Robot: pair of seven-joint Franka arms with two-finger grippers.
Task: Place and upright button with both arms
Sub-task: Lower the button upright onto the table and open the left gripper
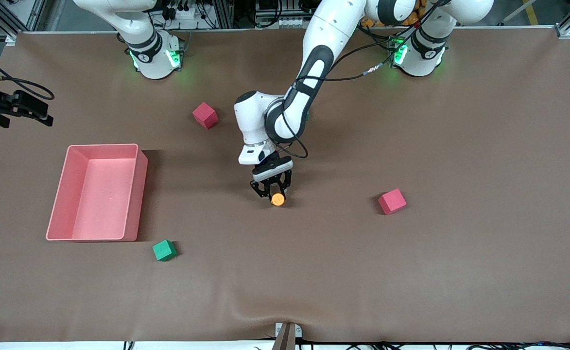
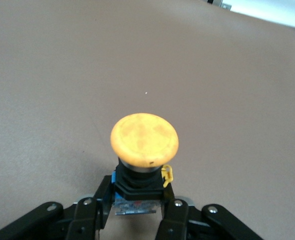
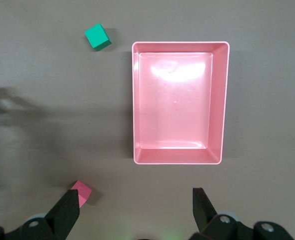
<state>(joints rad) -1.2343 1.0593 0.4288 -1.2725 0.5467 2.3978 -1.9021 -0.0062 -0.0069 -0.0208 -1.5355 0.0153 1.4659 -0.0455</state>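
Button (image 1: 278, 199), orange cap: clenched in left gripper (image 1: 271, 190) low at mid-table, between the two red cubes (image 1: 392, 201). Right gripper (image 3: 135, 212): released, waiting high over pink tray (image 3: 225, 105).

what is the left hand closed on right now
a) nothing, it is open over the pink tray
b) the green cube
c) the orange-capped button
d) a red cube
c: the left hand is shut on the dark body of the button, its orange cap pointing away from the hand in the left wrist view.
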